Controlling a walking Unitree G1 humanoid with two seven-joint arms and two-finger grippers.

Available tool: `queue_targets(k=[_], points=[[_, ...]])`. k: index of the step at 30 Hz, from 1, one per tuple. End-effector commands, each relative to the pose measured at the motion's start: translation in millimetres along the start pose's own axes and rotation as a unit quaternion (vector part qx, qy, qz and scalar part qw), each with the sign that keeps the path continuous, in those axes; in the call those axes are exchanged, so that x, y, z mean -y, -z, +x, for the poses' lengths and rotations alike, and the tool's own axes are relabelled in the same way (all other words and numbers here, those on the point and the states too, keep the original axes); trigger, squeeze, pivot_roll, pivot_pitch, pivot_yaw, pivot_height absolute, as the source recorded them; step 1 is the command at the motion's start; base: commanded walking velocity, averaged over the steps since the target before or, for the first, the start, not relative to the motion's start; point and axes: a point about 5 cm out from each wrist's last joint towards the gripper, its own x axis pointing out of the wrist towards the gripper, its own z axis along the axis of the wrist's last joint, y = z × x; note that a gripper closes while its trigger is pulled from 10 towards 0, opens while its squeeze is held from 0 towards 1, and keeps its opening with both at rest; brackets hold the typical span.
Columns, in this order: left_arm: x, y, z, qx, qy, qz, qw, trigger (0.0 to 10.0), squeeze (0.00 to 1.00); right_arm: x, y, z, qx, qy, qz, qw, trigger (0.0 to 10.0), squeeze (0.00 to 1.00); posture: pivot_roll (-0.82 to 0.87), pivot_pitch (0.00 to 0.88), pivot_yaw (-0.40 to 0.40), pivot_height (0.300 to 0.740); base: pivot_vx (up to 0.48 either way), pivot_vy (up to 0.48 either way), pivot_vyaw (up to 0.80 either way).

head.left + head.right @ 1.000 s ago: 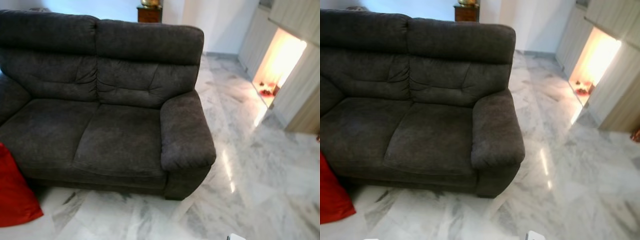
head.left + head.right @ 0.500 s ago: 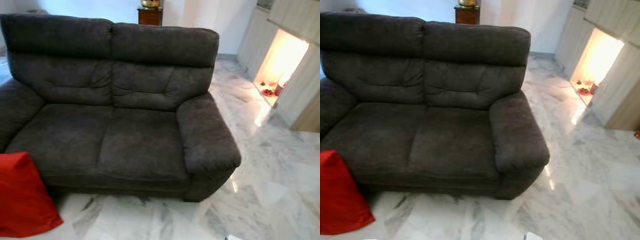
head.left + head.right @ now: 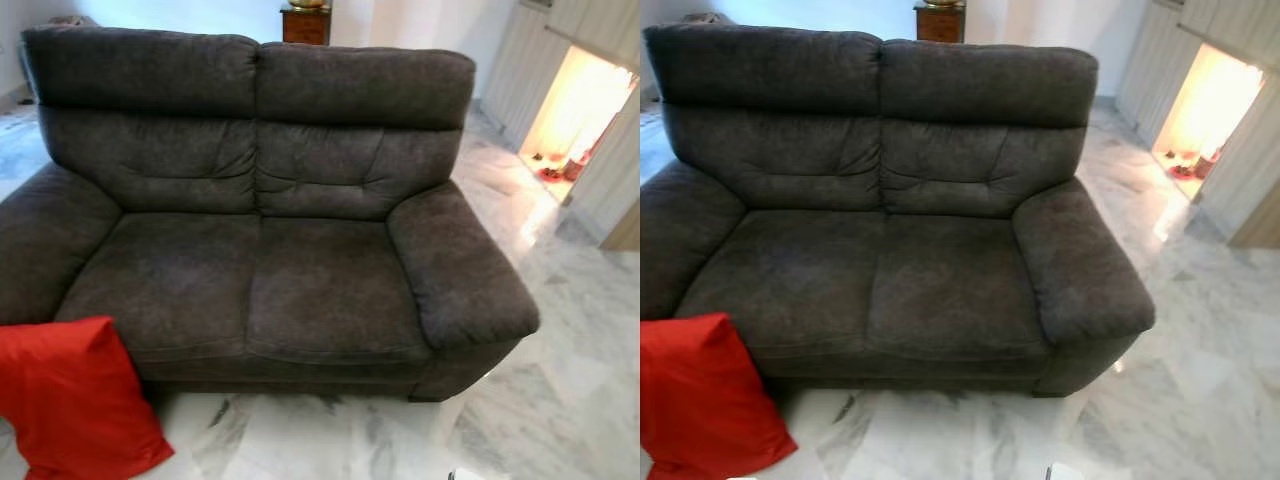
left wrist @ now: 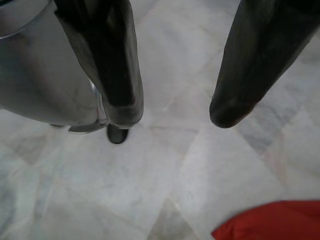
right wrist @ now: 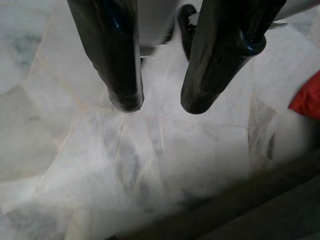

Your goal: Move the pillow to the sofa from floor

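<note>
Left eye view: red pillow (image 3: 75, 400) on marble floor (image 3: 560, 380) against sofa (image 3: 270, 270); both grippers' fingers released.

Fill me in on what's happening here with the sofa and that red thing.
Nothing is being handled yet. The red pillow sits on the marble floor, leaning against the front left corner of the dark grey sofa, whose seat has nothing on it. The left tool hangs open over the floor with the pillow's edge nearby, and the right tool also hangs open above the floor. Neither touches the pillow.
</note>
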Motion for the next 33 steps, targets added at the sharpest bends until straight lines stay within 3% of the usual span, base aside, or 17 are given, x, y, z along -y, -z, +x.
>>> queue_targets(k=[1, 7, 19, 21, 33], points=[[2.7, 7.8, -0.8, -0.012, 0.002, -0.002, 1.0, 10.0, 0.0, 6.9, 2.7, -1.6, -0.002, 0.006, -0.007, 1.0, 10.0, 0.0, 0.1, 0.037, -0.018, 0.74, 0.0, 0.48, 0.8], [0.8, 12.4, -2.0, -0.019, -0.002, -0.003, 1.0, 10.0, 0.0, 5.6, 3.8, -1.5, -0.005, 0.004, -0.003, 1.0, 10.0, 0.0, 0.1, 0.036, -0.016, 0.74, 0.0, 0.48, 0.71], [0.8, 15.7, -2.7, -0.024, -0.001, -0.002, 1.0, 10.0, 0.0, 6.2, 3.8, -1.5, -0.006, 0.007, -0.004, 1.0, 10.0, 0.0, 0.1, 0.015, -0.014, 0.74, 0.0, 0.48, 0.0], [1.6, 15.4, -2.4, -0.025, -0.002, -0.002, 1.0, 10.0, 0.0, 5.1, 3.9, -1.2, -0.012, 0.002, -0.034, 0.999, 10.0, 0.0, 0.09, 0.011, -0.012, 0.74, 0.0, 0.48, 0.0], [2.0, 14.4, -2.0, -0.024, -0.002, -0.003, 1.0, 10.0, 0.0, 1.9, 4.3, -1.1, -0.01, -0.007, -0.035, 0.999, 10.0, 0.0, 0.09, 0.014, -0.014, 0.74, 0.0, 0.48, 0.74]])
